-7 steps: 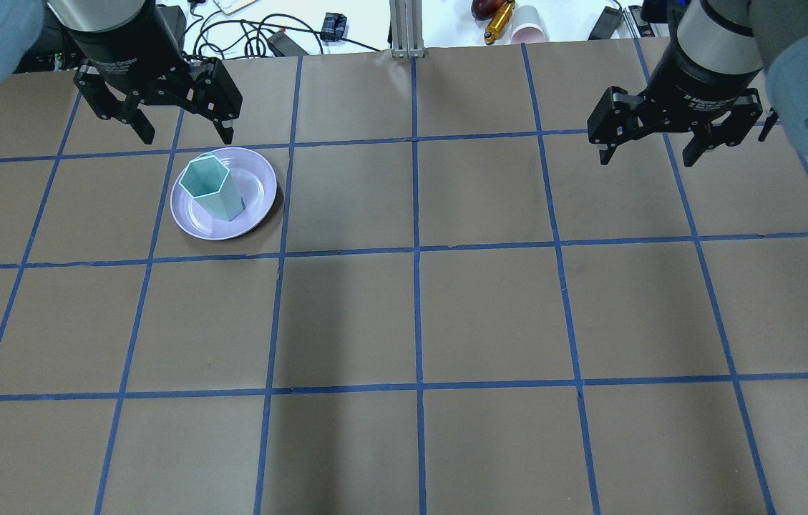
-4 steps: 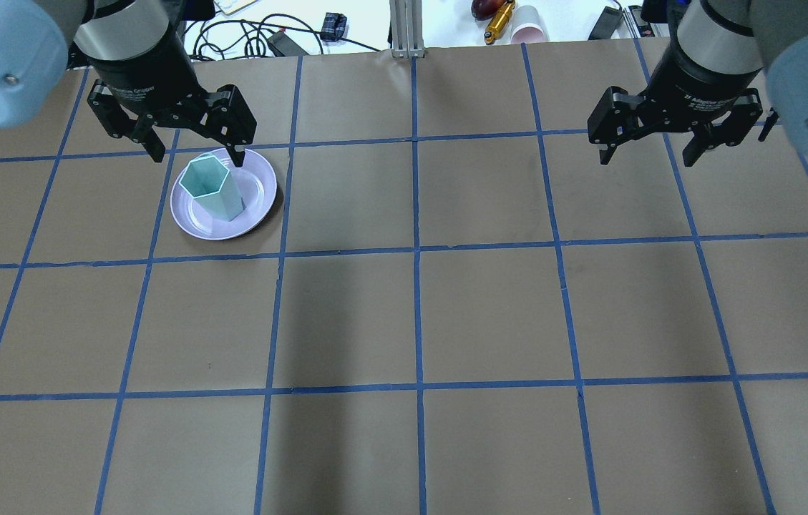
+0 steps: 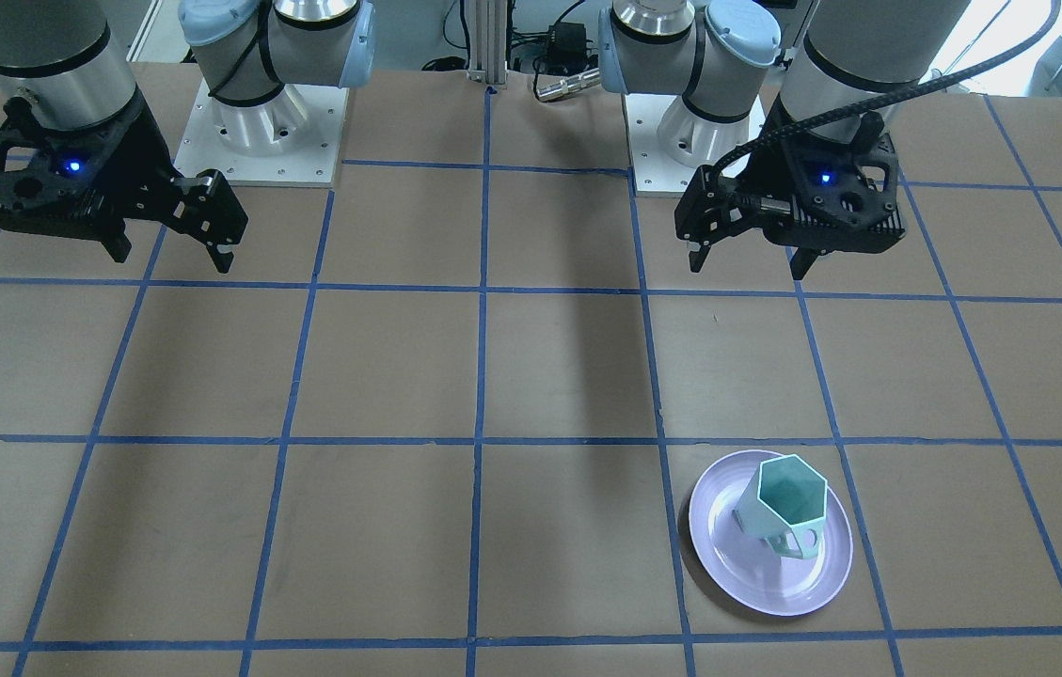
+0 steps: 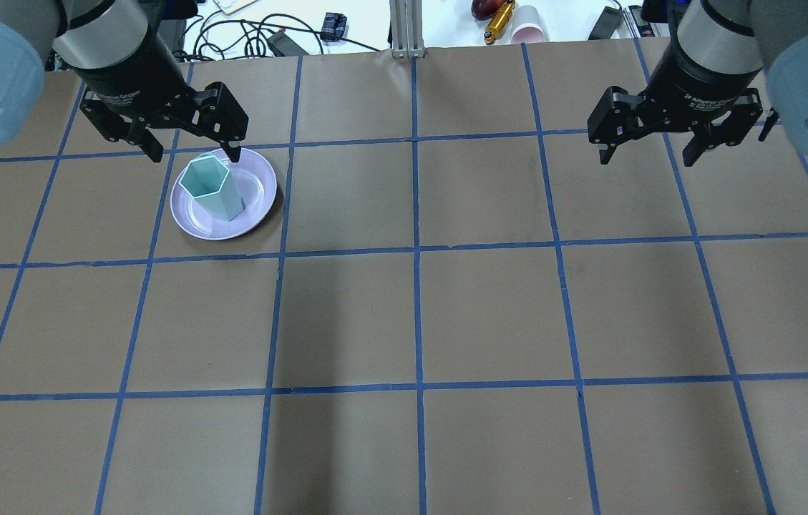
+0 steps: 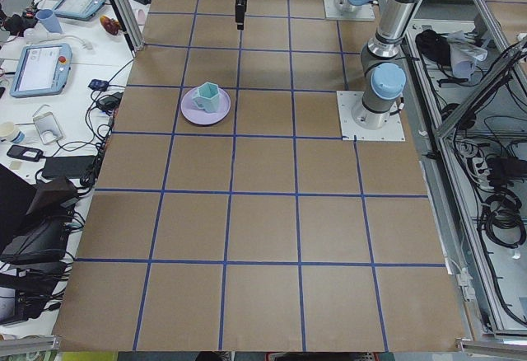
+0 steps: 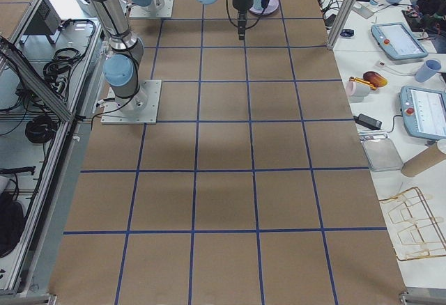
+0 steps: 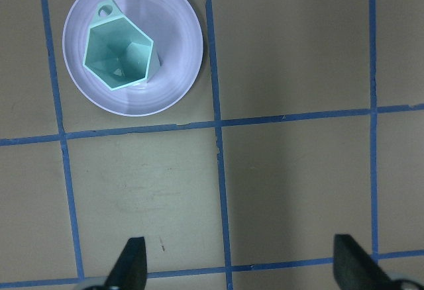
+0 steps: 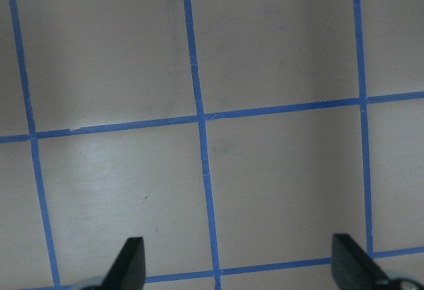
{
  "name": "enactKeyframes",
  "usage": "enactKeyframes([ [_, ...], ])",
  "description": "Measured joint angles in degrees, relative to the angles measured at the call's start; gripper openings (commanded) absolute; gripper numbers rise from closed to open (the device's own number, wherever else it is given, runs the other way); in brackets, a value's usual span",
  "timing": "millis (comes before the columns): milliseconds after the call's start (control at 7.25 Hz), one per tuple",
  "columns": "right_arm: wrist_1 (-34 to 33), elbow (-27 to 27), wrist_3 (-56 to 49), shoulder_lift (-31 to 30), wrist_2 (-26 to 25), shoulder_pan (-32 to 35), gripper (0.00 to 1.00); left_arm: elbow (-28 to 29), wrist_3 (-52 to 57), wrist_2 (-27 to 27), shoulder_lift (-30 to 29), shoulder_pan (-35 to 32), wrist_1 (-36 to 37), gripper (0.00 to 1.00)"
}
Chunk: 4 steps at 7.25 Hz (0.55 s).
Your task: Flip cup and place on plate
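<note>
Across the last second the left gripper (image 4: pixel 196 154) is edging in toward the plate (image 4: pixel 258 194), so that in the overhead view one fingertip is now crossing the plate's rim where before both were showing clear of it. The cup (image 4: pixel 212 187), the plate and the right gripper (image 4: pixel 647 159) are keeping their places. The cup is standing upright on the plate, a little off the plate's centre, with its mouth facing up and its teal inside showing. Its handle is pointing to the side of the plate away from the robot. Its long axis is therefore running straight up from the plate. The left gripper's jaws are standing spread wide and holding nothing. In the left wrist view its fingers (image 7: pixel 131 263) are showing at the bottom edge while the plate is sitting in the top corner on the same side as that finger. That is suggesting the gripper is hanging high on the robot's side of the plate, not directly over it. The right gripper is hovering well apart from the plate, jaws likewise spread and empty, so the left arm is plainly the nearer one. By the look of it the cup is already sitting as the task is asking, and any coming move is turning on the left jaws keeping clear of the cup's rim
</note>
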Motion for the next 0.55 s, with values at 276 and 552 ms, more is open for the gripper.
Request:
enactKeyframes([
  [276, 0.0, 0.0, 0.0, 0.0, 0.0, 0.0, 1.00, 0.1, 0.0, -0.3, 0.0, 0.4, 0.0, 1.00],
  [552, 0.0, 0.0, 0.0, 0.0, -0.1, 0.0, 1.00, 0.2, 0.0, -0.3, 0.0, 0.6, 0.0, 1.00],
])
